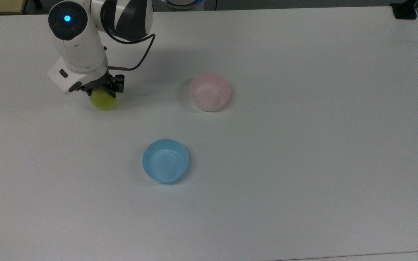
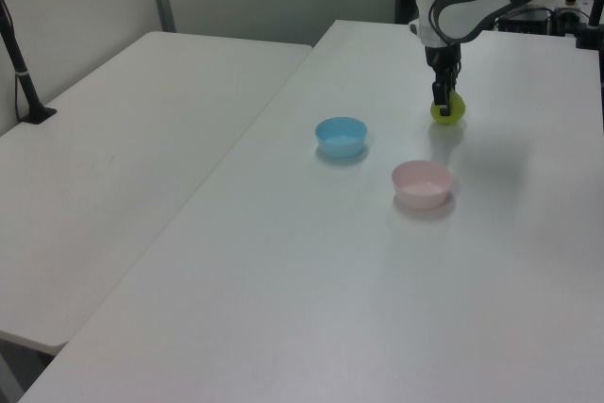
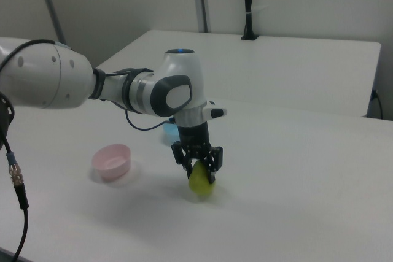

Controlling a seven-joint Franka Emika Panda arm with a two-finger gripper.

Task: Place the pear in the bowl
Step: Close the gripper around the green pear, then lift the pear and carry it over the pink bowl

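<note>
The yellow-green pear (image 1: pixel 103 102) (image 2: pixel 449 111) (image 3: pixel 199 184) is at the top view's left, between the black fingers of my gripper (image 1: pixel 102 94) (image 3: pixel 198 173), which is shut on its upper part. It rests on the white table (image 1: pixel 303 145), with its shadow under it in the right view. The pale pink bowl (image 1: pixel 210 91) (image 2: pixel 422 183) (image 3: pixel 112 159) stands empty to the right of the pear in the top view, well apart from it.
A light blue bowl (image 1: pixel 165 160) (image 2: pixel 341 136) stands empty nearer the top view's bottom, between pear and pink bowl sideways. A second white table (image 2: pixel 113 158) adjoins at the left view's left. A black cable loops from the wrist.
</note>
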